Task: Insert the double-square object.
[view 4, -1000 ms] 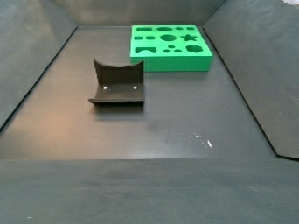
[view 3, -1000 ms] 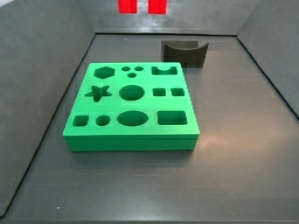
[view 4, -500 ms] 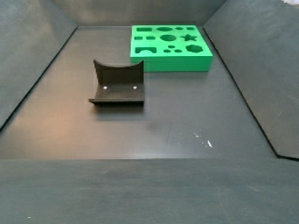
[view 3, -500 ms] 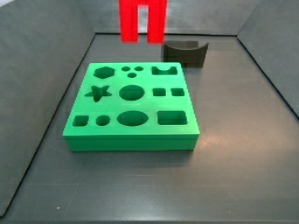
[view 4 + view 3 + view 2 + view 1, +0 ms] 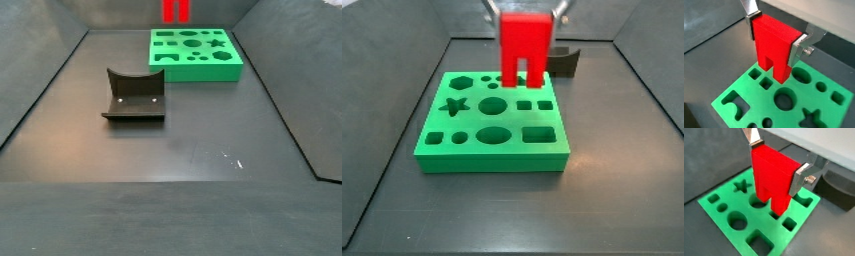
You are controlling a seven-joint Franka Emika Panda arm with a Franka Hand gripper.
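Note:
The double-square object (image 5: pixel 525 45) is a bright red block with two square legs pointing down. My gripper (image 5: pixel 776 164) is shut on its upper body, one silver finger (image 5: pixel 798 48) on each side. In a side view the gripper (image 5: pixel 528 18) holds it above the far part of the green board (image 5: pixel 492 125), its leg tips just over the board's top near the small square holes (image 5: pixel 535 104). Both wrist views show the legs hanging over the board (image 5: pixel 724 217) (image 5: pixel 751 100). In a side view only the leg ends (image 5: pixel 175 11) show at the top edge, beyond the board (image 5: pixel 194 53).
A dark grey block with a curved notch (image 5: pixel 556 60) stands behind the board and also shows in a side view (image 5: pixel 134 95). Grey walls (image 5: pixel 649 90) slope up round the dark floor (image 5: pixel 174 150).
The red block has come down from the top edge of the side view and forward, from above the far wall to just over the board's far part.

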